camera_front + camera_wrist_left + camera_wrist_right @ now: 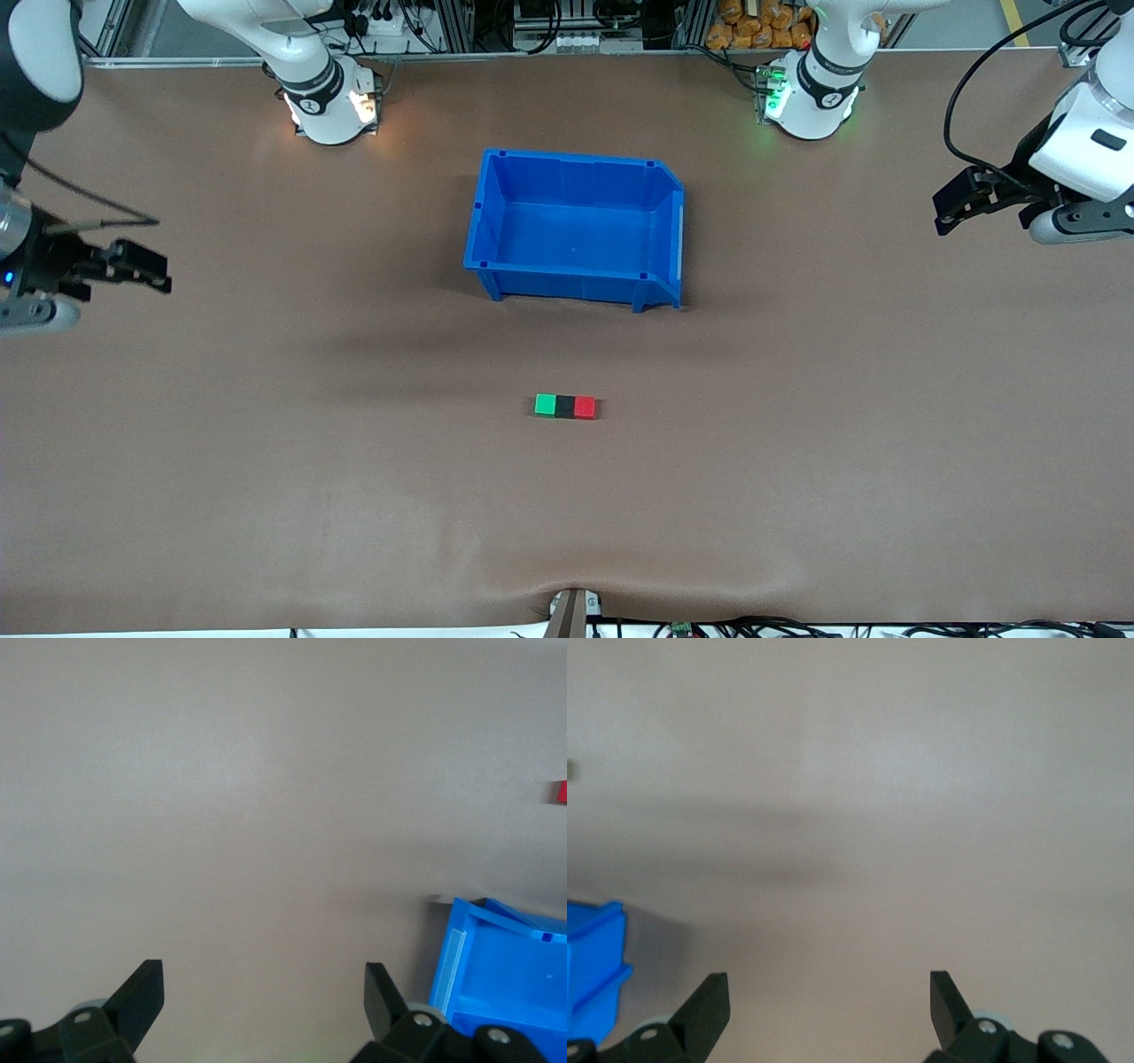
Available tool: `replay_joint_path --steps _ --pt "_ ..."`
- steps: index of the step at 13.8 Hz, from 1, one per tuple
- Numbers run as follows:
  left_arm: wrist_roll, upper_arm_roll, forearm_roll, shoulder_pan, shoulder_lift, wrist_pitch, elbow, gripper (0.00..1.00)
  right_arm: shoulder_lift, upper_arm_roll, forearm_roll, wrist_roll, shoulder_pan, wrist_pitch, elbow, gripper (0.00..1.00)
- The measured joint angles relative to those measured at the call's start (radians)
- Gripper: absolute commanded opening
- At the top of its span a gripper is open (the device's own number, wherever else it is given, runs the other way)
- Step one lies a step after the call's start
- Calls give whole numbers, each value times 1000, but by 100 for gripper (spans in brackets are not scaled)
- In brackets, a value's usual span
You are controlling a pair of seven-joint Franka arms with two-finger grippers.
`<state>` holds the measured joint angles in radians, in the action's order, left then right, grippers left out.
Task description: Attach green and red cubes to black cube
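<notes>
Sitting nearest the front camera, the green cube [546, 405], black cube [565, 406] and red cube [585, 407] lie in one row on the brown table [266, 496], black in the middle, green toward the right arm's end and red toward the left arm's end, each touching its neighbour as far as can be seen. Farther from the camera stands the empty blue bin [483, 221]. The right gripper [146, 266] hangs over the table's edge at its own end, fingers spread wide and holding nothing; the left gripper [961, 204] does likewise at its end. The joining looks done, so the sound course is to keep both arms clear and not nudge the row.
</notes>
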<state>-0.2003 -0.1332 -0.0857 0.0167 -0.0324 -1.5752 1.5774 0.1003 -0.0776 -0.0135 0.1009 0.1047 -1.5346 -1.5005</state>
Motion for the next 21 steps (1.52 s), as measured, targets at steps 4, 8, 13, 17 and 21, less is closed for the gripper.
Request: replay_joint_path --steps 4,8,13,17,21 --pt "0 0 0 0 0 1 1 100 -57 13 -10 0 5 -1 -31 100" --pt "0 0 0 0 0 6 2 100 -15 2 4 -2 -18 28 16 100" --pt "-1 1 0 -2 0 9 2 100 -8 5 92 -155 -62 58 18 100" --pt "-1 2 0 -3 0 9 2 100 -9 1 90 -184 -67 61 88 100" --pt "-1 2 0 -3 0 10 2 100 -9 -1 81 -190 -78 104 103 100"
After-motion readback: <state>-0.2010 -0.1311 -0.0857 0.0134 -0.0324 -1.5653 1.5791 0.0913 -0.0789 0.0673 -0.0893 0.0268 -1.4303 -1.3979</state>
